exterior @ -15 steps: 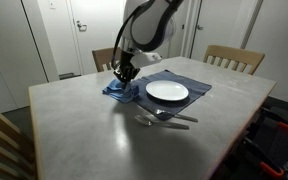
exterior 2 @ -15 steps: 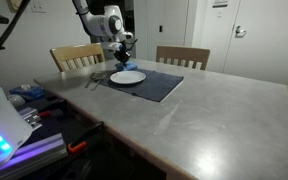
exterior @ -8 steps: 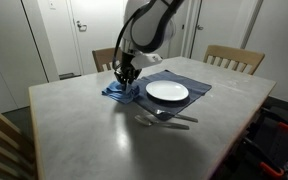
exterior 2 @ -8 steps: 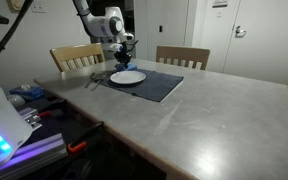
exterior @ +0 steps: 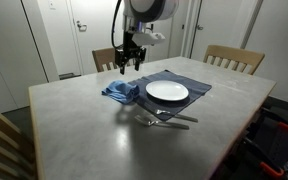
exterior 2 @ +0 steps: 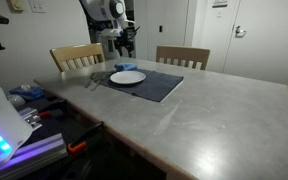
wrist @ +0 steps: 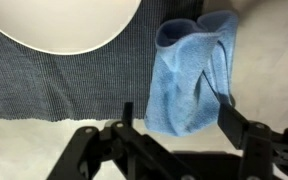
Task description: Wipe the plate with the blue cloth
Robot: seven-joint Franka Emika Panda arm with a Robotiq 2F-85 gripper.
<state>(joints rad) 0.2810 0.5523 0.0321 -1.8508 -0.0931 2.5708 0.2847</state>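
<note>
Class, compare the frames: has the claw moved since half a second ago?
Yes. The claw has risen from down on the blue cloth to well above it, open; the cloth lies beside the plate.

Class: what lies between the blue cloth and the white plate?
Only a bare strip of the dark placemat separates the blue cloth from the plate; the wrist view shows it best.

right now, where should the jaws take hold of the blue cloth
Pinch the bunched folds along the middle of the blue cloth, straight down from above, jaws set across the folds. It lies crumpled low on the table beside the white plate, so a side approach would likely find nothing to catch.
</note>
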